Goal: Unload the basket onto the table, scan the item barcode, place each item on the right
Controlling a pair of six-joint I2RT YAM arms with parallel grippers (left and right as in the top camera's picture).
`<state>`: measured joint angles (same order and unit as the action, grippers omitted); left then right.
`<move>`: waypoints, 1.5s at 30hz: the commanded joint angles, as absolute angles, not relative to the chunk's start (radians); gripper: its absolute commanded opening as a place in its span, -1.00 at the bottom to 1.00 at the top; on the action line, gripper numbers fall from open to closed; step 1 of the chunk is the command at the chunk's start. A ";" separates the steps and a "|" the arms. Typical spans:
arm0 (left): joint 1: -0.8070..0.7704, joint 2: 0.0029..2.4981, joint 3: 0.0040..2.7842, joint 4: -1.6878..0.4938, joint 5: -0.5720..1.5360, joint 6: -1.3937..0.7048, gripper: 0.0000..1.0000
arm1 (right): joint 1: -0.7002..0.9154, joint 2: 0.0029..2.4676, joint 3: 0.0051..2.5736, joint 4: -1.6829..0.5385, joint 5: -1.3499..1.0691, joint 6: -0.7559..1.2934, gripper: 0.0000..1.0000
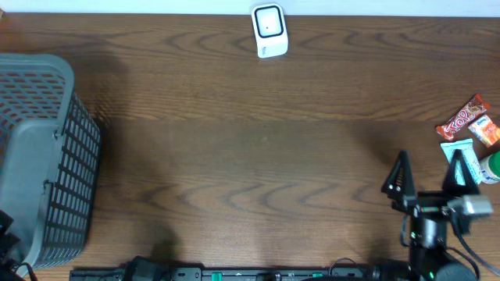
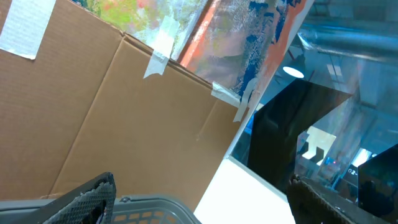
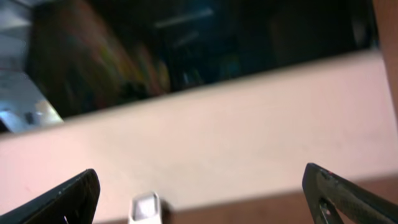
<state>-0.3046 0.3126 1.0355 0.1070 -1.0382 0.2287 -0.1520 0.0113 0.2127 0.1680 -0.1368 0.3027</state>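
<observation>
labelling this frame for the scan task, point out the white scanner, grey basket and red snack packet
white scanner (image 1: pixel 269 30), overhead view, middle of its face
grey basket (image 1: pixel 74 183), overhead view, mesh side wall
red snack packet (image 1: pixel 465 117), overhead view, middle of the wrapper

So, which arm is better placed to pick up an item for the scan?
Right. The right tool, open, sits just beside the snack packets at the right edge of the table. The left tool, also open, is by the grey basket on the opposite side, far from them.
</observation>
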 commanded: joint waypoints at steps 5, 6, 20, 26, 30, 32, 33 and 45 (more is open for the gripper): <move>-0.306 0.317 1.032 0.110 -1.048 0.224 0.76 | -0.142 0.006 0.043 0.064 -0.030 0.307 0.99; -0.306 0.317 1.032 0.109 -1.048 0.224 0.77 | -0.142 0.006 0.034 0.039 -0.030 0.307 0.99; -0.306 0.317 1.032 0.109 -1.048 0.224 0.76 | -0.145 0.010 0.015 -0.094 -0.027 0.307 0.98; -0.306 0.317 1.032 0.110 -1.048 0.224 0.77 | -0.145 0.011 0.015 -0.094 -0.027 0.307 0.98; -0.306 0.317 1.032 0.109 -1.048 0.224 0.76 | -0.145 0.011 0.015 -0.094 -0.027 0.307 0.99; -0.306 0.317 1.032 0.110 -1.048 0.224 0.76 | -0.145 0.011 0.015 -0.094 -0.027 0.307 0.99; -0.306 0.317 1.032 0.110 -1.048 0.224 0.76 | -0.145 0.011 0.015 -0.094 -0.027 0.307 0.98; -0.305 0.317 1.032 -0.492 -0.939 -0.111 0.76 | -0.145 0.011 0.015 -0.094 -0.027 0.307 0.98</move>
